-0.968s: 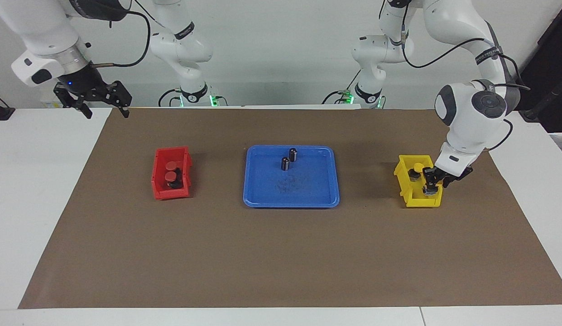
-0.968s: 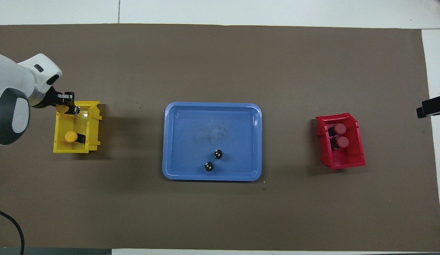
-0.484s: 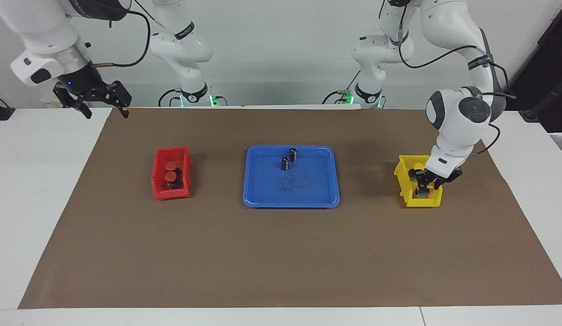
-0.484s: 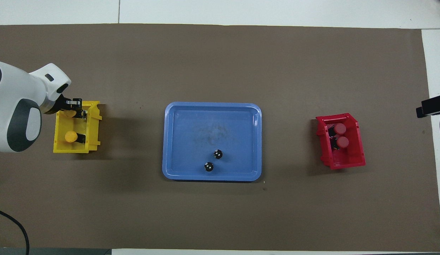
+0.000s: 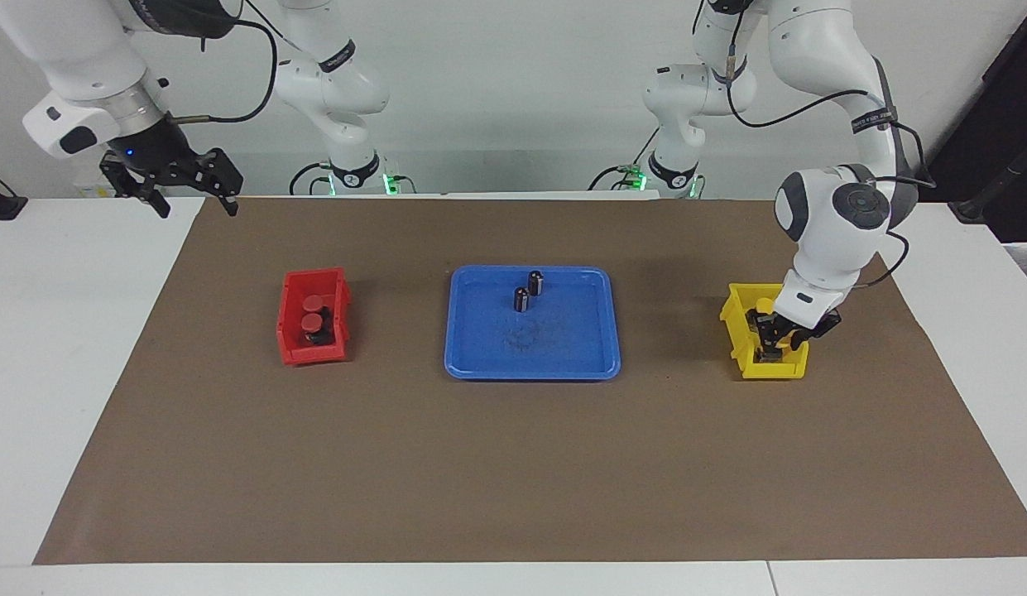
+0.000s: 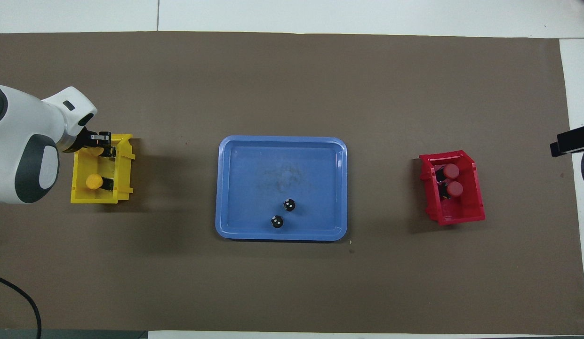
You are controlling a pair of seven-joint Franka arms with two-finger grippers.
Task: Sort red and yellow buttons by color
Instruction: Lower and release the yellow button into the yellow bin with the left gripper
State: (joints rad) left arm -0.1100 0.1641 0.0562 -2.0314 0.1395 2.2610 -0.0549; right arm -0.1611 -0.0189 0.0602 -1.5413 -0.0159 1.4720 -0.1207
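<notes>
Two red buttons [image 5: 314,312] [image 6: 452,179] lie in the red bin [image 5: 288,335] [image 6: 475,200] toward the right arm's end. One yellow button [image 5: 761,315] [image 6: 94,181] lies in the yellow bin [image 5: 732,327] [image 6: 124,165] toward the left arm's end. My left gripper [image 5: 772,343] [image 6: 102,145] is down inside that bin, letting go of the second yellow button [image 6: 96,151]. My right gripper [image 5: 195,204] is open and empty, raised over the table corner nearest the robots at the right arm's end; it shows at the right edge of the overhead view.
A blue tray [image 5: 554,343] [image 6: 273,165] sits mid-table between the bins, with two plain black cylinders [image 5: 528,290] [image 6: 283,213] standing at its end nearer the robots. A brown mat [image 5: 513,463] covers the table.
My left gripper moved with its yellow button from the yellow bin's outer wall inward and sank a little lower into the bin. The right arm has not moved.
</notes>
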